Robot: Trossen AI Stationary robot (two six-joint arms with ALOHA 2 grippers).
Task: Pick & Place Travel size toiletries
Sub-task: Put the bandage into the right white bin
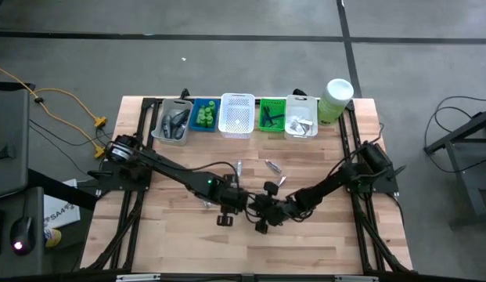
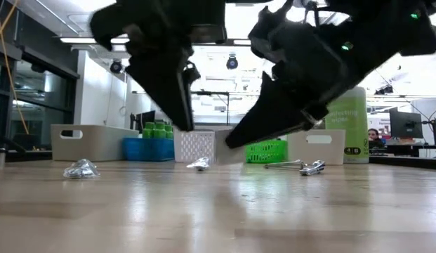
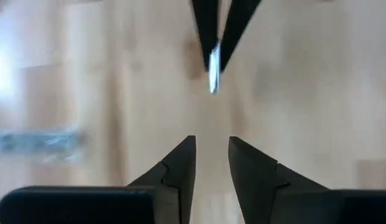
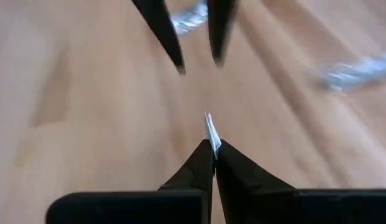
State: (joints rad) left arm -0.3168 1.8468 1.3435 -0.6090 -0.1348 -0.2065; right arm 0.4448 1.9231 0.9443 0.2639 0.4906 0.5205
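Above the bare wooden table [image 1: 180,243], a thin, light, floppy silvery sachet [image 4: 211,132] is pinched by its edge in the right gripper [image 4: 214,144], while the left gripper [image 3: 211,146] is held slightly parted opposite.

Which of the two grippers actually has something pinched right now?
The right gripper: its fingers are shut on a thin silvery sachet poking from the tips. The left gripper faces it, fingers parted, holding nothing.
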